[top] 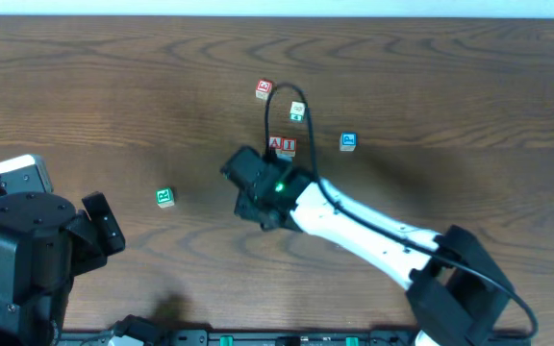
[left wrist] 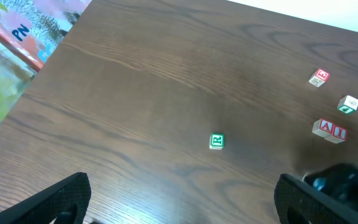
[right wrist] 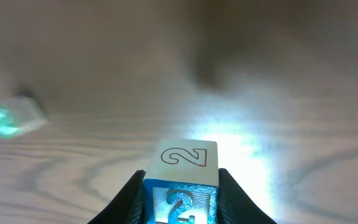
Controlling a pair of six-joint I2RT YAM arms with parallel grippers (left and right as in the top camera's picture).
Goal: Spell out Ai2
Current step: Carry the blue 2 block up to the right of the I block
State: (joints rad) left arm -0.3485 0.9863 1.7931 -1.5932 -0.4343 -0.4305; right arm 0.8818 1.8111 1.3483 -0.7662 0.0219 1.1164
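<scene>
My right gripper (right wrist: 180, 205) is shut on a blue-and-white block marked "2" (right wrist: 181, 177) and holds it above the wooden table. In the overhead view this gripper (top: 253, 192) is just below and left of the red "A" and "I" blocks (top: 283, 147), which sit side by side; the "2" block is hidden under the wrist there. The "A" and "I" pair also shows in the left wrist view (left wrist: 329, 130). My left gripper (left wrist: 182, 205) is open and empty, low at the table's front left (top: 104, 229).
A green block (top: 164, 197) lies left of centre, also in the left wrist view (left wrist: 217, 141). A red block (top: 264, 89), a green-and-white block (top: 297, 111) and a blue block (top: 348, 141) lie around the pair. A colourful sheet (left wrist: 17, 37) borders the table's left edge.
</scene>
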